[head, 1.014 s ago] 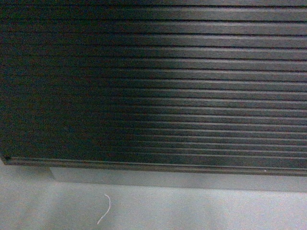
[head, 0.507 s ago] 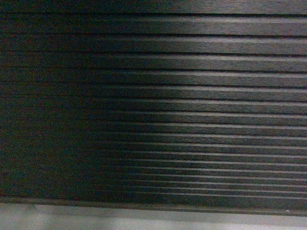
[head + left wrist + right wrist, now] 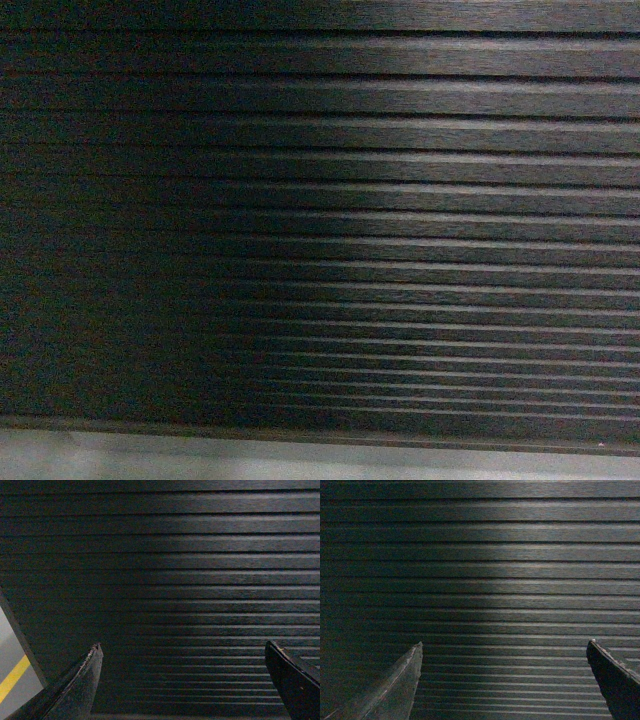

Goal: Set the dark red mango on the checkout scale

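Dark brown-black checkout counter (image 3: 330, 220) with horizontally ribbed front panel filling every view, grey base strip (image 3: 300, 460) beneath it, left gripper (image 3: 184, 652) spread wide and empty facing the ribs, right gripper (image 3: 505, 650) likewise parted, holding nothing, no fruit between either pair of fingers.

You face the checkout (image 3: 330, 220), its front panel dark brown-black and ribbed in even horizontal lines, with a pale grey base strip along the bottom. Beside it your left wrist view shows grey floor (image 3: 12, 655) crossed by a yellow stripe (image 3: 14, 678).
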{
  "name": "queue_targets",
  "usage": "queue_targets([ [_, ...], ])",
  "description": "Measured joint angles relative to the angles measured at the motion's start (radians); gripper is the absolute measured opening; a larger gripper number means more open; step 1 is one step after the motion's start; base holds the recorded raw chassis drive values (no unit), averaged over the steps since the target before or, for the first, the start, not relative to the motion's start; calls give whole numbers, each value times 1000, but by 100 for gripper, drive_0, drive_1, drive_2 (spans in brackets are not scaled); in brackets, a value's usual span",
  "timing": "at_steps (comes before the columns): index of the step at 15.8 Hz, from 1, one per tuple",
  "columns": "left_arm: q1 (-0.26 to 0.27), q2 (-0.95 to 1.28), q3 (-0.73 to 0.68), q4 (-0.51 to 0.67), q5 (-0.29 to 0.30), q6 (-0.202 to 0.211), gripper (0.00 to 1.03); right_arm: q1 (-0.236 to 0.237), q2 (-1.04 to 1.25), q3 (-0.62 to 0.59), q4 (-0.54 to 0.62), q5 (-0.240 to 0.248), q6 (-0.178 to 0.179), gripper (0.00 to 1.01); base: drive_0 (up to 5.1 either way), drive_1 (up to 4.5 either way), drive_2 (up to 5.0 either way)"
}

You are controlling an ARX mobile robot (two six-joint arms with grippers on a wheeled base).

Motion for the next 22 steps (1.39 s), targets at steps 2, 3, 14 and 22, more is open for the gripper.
queue_targets([
  [2,0,0,0,-1,0,0,98,0,0,0,-3,0,0,98,0,0,0],
  [3,0,0,0,-3,0,0,98,0,0,0,-2,0,0,98,0,0,0],
  [14,0,0,0,0,0,-1,98,0,0,0,0,-1,-1,98,0,0,0],
  [22,0,0,0,0,0,0,98,0,0,0,0,1,1,98,0,0,0],
])
